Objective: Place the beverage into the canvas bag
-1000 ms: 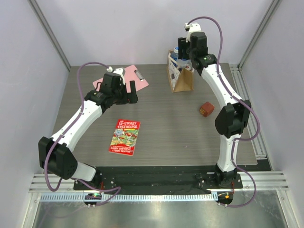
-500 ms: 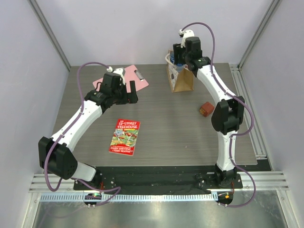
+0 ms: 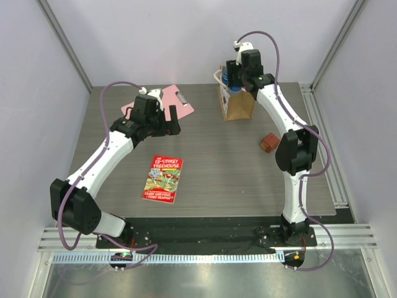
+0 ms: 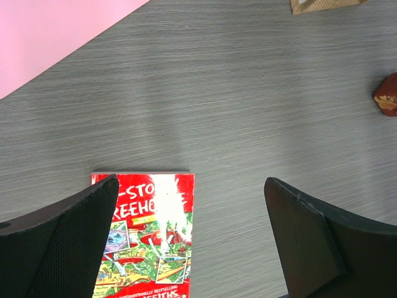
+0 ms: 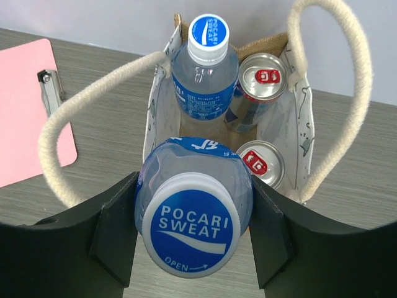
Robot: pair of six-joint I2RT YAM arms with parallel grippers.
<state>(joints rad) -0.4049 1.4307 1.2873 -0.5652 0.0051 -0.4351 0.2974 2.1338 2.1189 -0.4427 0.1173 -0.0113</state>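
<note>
1. My left gripper (image 4: pixel 191 181): jaws spread wide, nothing between them; the two dark fingers (image 4: pixel 62 236) enter at the near-left and near-right corners of the view.
2. Table (image 4: pixel 248 112): grey wood-grain surface filling most of the view.
3. Book (image 4: pixel 146 236): red cover with white lettering and cartoon panels, lying flat; its near-left part is hidden behind my left finger.
4. Clipboard (image 4: pixel 49 31): pink board, far left, cut off by the frame, well apart from the book.
5. Canvas bag (image 4: pixel 325 5): only a tan bottom edge shows, far right.
6. Small red-brown object (image 4: pixel 388 96): at the right edge, partly out of frame; I cannot tell what it is.
</note>
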